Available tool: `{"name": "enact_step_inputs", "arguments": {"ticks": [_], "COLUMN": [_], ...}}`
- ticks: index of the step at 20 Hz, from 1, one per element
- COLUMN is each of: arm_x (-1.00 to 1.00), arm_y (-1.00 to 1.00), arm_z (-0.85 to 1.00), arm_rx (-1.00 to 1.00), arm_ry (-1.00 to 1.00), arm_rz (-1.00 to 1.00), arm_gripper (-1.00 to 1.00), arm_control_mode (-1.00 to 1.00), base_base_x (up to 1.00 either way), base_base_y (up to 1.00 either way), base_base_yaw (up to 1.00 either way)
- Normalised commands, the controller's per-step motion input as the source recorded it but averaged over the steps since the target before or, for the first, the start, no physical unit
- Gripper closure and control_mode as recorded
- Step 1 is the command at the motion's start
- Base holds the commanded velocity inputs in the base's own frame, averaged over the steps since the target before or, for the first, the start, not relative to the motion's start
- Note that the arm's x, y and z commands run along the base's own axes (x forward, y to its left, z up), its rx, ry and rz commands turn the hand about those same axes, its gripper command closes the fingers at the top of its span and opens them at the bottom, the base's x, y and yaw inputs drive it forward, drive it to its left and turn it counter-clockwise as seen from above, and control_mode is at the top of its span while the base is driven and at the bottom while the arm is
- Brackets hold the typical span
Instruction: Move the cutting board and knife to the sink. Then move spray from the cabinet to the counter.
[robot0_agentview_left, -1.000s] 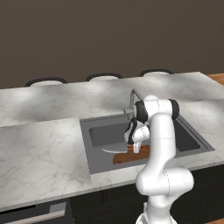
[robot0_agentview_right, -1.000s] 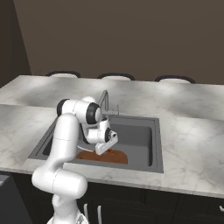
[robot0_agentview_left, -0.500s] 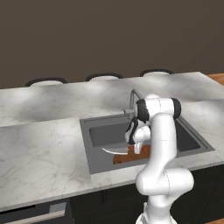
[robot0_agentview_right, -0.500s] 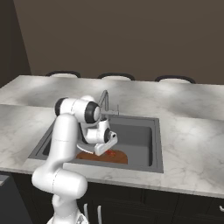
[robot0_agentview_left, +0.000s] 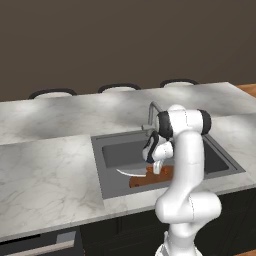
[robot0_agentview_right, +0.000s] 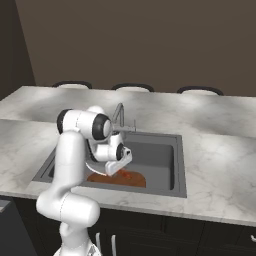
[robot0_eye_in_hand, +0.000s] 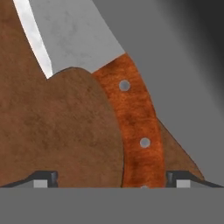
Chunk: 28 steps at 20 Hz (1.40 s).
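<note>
While the arm is bending down into the sink (robot0_agentview_left: 112, 155), the gripper (robot0_eye_in_hand: 112, 177) is being held right above the knife (robot0_eye_in_hand: 131, 118), with its fingers (robot0_eye_in_hand: 43, 178) spread wide apart and nothing being gripped between them. Seen from the hand camera, the curved orange-red handle with its little silver rivets is running up between the two fingertips, and the broad pale blade is pointing away toward the top left, partly lying over the cutting board (robot0_eye_in_hand: 57, 131). That reddish-brown board is being shown flat in the dark grey basin, under and beside the knife. From the left base camera, the cutting board (robot0_agentview_left: 145, 179) is lying along the front part of the sink, with the knife (robot0_agentview_left: 131, 172) blade sticking out to the left of it, just below the gripper (robot0_agentview_left: 156, 169). From the right side the board (robot0_agentview_right: 125, 178) is seen on the sink (robot0_agentview_right: 160, 160) floor near the front wall, the gripper (robot0_agentview_right: 116, 169) hanging just over it. The thin silver faucet (robot0_agentview_right: 119, 116) is standing at the back edge, and the marble counter (robot0_agentview_left: 45, 170) is wrapping around the basin.
</note>
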Motion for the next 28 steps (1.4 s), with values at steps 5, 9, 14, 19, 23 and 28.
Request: {"name": "enact_step_inputs", "arguments": {"ticks": [5, 9, 14, 19, 23, 28], "arm_x": [-0.14, -0.26, -0.30, -0.28, -0.25, -0.33], "arm_y": [0.15, 0.23, 0.19, 0.22, 0.22, 0.19], "arm_z": [0.41, 0.29, 0.30, 0.39, 0.54, 0.58], "arm_rx": [0.00, 0.00, 0.03, 0.06, 0.12, 0.05], "arm_ry": [0.00, -0.04, -0.03, -0.01, 0.00, -0.01], "arm_rz": [-0.07, -0.19, -0.18, -0.14, -0.18, -0.15], "arm_gripper": [-1.00, -1.00, -1.00, -1.00, -1.00, -1.00], "arm_control_mode": [-1.00, -1.00, -1.00, -1.00, -1.00, -1.00], "base_base_x": [0.00, 0.00, 0.00, 0.00, 0.00, 0.00], "base_base_y": [0.00, 0.00, 0.00, 0.00, 0.00, 0.00], "base_base_yaw": [0.00, 0.00, 0.00, 0.00, 0.00, 0.00]}}
